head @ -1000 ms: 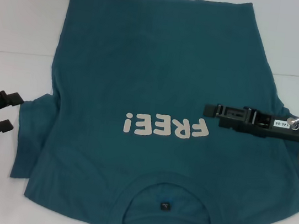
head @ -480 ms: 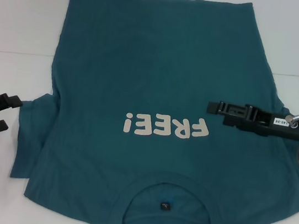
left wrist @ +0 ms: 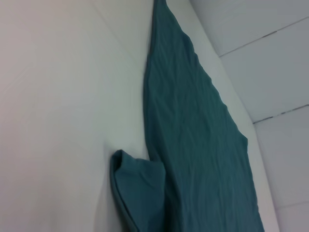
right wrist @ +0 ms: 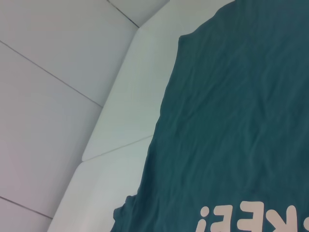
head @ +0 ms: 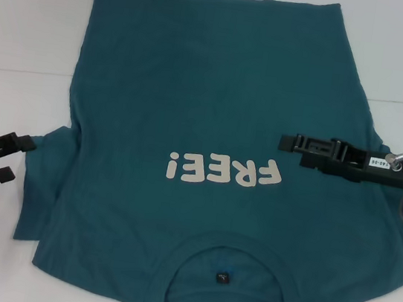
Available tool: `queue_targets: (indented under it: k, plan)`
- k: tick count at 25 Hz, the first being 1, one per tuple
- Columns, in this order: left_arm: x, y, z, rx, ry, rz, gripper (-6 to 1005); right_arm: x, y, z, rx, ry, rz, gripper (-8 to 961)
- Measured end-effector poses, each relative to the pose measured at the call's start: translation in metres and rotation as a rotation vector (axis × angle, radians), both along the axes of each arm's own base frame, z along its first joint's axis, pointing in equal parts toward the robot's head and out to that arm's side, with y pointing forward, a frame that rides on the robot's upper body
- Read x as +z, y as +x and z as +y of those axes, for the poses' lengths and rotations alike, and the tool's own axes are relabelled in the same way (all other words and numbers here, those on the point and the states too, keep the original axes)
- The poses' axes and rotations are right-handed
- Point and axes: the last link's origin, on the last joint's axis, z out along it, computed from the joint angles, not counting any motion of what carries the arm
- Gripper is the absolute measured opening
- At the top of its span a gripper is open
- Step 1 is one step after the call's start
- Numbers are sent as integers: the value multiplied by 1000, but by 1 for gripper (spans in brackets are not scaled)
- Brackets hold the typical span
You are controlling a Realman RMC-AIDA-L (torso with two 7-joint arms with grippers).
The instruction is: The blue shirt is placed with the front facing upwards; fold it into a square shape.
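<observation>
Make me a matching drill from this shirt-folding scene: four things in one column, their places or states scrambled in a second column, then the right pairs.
Things
1. left hand
2. right hand
3. "FREE!" lettering
4. collar

Places or states
A. cream, across the chest of the blue shirt
B. at the shirt's near edge, with a small dark tag inside
C. over the shirt, beside the lettering's end on the robot's right
D. over the white table, fingers open, at the shirt's sleeve on the robot's left

Pairs: 1-D, 2-C, 3-A, 4-B
</observation>
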Motion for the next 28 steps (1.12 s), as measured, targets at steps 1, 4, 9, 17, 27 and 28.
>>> queue_targets:
  k: [1,4,9,17,27,28]
  plan:
    - [1,0,-1,-5,-1,-3,903,0,0,-1,0,1,5,912]
    - [3,1,-4,-17,0,-16,903,2,1,-3,-1,12,27,912]
    - [6,4,-5,-33,4,-37,903,6,5,-6,-12,28,46,912]
    - [7,5,-3,-35,1,-41,903,8,8,-7,-17,23,49,912]
    - [8,4,-3,-24,5,-42,904,7,8,-8,-18,18,53,912]
    - [8,4,-3,-25,5,-42,904,8,8,-8,-19,19,54,912]
